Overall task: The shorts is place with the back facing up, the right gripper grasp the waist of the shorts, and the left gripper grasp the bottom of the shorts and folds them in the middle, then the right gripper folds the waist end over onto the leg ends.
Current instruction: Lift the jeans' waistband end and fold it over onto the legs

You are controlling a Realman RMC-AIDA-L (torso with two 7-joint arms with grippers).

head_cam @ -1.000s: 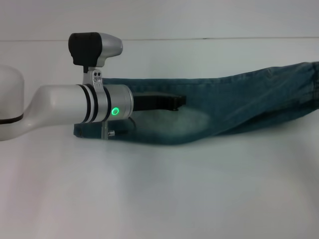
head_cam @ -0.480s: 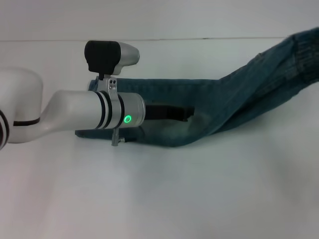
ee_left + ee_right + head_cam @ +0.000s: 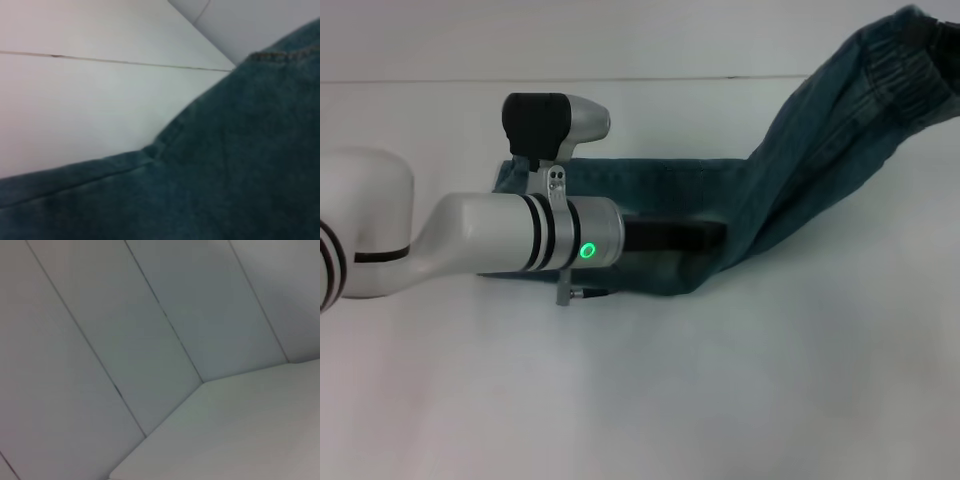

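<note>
A plain white worktop (image 3: 620,400) runs back to a pale wall (image 3: 640,35), with a thin dark seam where the two meet; at the left of the head view the left arm (image 3: 470,245) reaches in across the worktop, white at the elbow and silver toward the wrist, with black bands and a green ring light (image 3: 587,250) glowing on its side; a black-and-silver camera housing (image 3: 552,125) sits above the wrist; beyond the wrist the left gripper (image 3: 710,236) lies low and flat on the shorts (image 3: 670,195), its black fingers side by side with no gap visible between them, their tips at the point where the cloth begins to rise; whether any cloth is pinched between them cannot be told; the shorts lie folded lengthwise as a long blue-green band on the worktop, the bottom of the shorts (image 3: 510,178) at the left end, partly hidden behind the arm; a pale faded patch shows near the gripper; to the right the denim lifts off the worktop and climbs to the upper right corner, where the waist of the shorts (image 3: 905,60) hangs puckered and darker, raised clear of the surface; the right gripper's dark fingers are just in sight there, closed on the waist; the left wrist view shows denim (image 3: 225,165) close up against the worktop, and the right wrist view only pale wall panels (image 3: 125,340).
</note>
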